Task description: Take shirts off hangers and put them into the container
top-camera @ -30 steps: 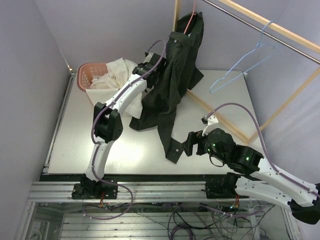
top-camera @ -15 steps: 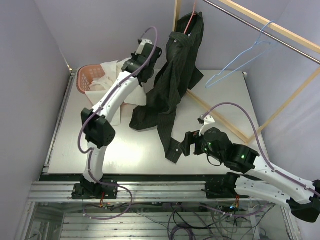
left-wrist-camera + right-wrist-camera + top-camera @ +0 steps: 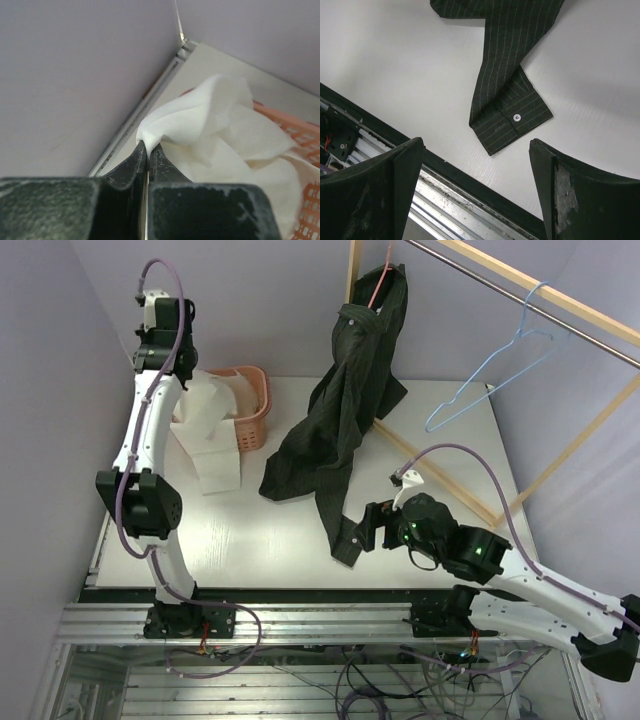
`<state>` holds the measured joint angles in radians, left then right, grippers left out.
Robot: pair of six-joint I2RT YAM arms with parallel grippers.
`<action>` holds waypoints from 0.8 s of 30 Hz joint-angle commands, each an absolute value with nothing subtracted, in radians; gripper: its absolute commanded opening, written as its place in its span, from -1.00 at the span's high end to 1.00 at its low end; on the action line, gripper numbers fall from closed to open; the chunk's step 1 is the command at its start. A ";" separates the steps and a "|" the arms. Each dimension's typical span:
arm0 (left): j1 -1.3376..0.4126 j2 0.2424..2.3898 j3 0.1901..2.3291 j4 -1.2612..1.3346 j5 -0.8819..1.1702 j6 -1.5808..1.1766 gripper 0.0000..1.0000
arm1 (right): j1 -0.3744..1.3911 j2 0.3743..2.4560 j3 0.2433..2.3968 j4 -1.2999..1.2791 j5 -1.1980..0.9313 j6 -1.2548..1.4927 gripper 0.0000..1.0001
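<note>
One white shirt pinched in closed left pincer; right pincer apart over dark shirt cuff.

The basket sits far left on the worktop, one shirt draped over it. The other shirt hangs to its right.
</note>
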<state>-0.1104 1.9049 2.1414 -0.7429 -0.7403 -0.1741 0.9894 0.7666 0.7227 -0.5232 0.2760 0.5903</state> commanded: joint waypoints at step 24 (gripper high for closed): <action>-0.155 2.159 1.921 -0.659 -0.253 -0.252 -0.26 | 0.990 0.773 0.687 -0.491 0.258 0.612 -0.73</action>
<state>-0.1471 2.1624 1.9160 -0.6521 -0.2920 -0.2573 0.9894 0.7822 0.6964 -0.4984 0.2508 0.6044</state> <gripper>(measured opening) 0.574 0.866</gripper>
